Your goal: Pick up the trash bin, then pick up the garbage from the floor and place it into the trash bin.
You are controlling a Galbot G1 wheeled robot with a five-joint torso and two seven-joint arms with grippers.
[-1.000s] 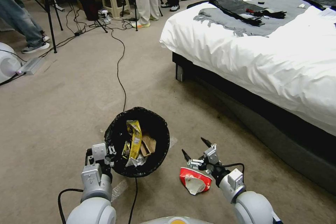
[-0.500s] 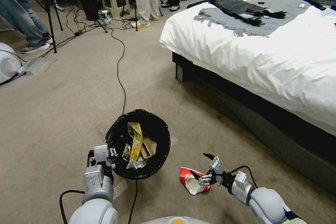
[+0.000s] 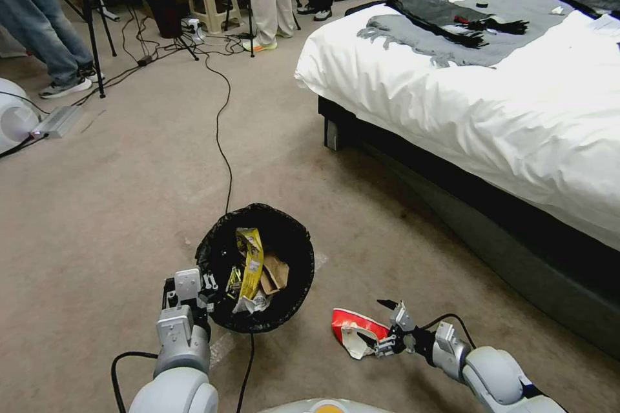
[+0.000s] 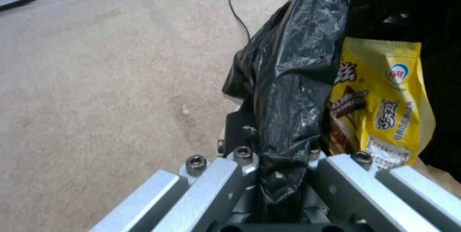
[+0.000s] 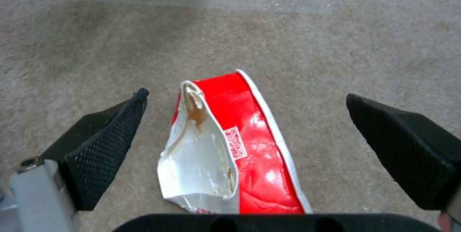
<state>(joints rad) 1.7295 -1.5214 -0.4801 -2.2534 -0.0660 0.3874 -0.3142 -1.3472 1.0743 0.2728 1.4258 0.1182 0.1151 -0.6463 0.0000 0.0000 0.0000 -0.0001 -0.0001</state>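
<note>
The trash bin (image 3: 298, 240), lined with a crinkly black bag, hangs just above the carpet in front of me. My left gripper (image 3: 197, 289) is shut on its near rim, and the liner (image 4: 288, 80) is pinched between the fingers (image 4: 225, 174). Inside lie a yellow snack wrapper (image 3: 250, 257) (image 4: 384, 109) and crumpled brown paper (image 3: 276, 269). A flattened red carton (image 3: 354, 329) (image 5: 250, 142), a piece of the garbage, lies on the floor to the bin's right. My right gripper (image 3: 382, 329) (image 5: 246, 97) is low over it and open, one fingertip on each side of the carton.
A bed (image 3: 491, 103) with a white duvet and a dark base fills the right side. A black cable (image 3: 223, 142) runs across the carpet and under the bin. People's legs, tripods and a stool (image 3: 206, 0) stand at the back. A white device (image 3: 13, 117) sits far left.
My right gripper has dropped from above the carton to low over the floor, with its fingers now straddling the red carton. The left gripper and the bin have barely shifted.
</note>
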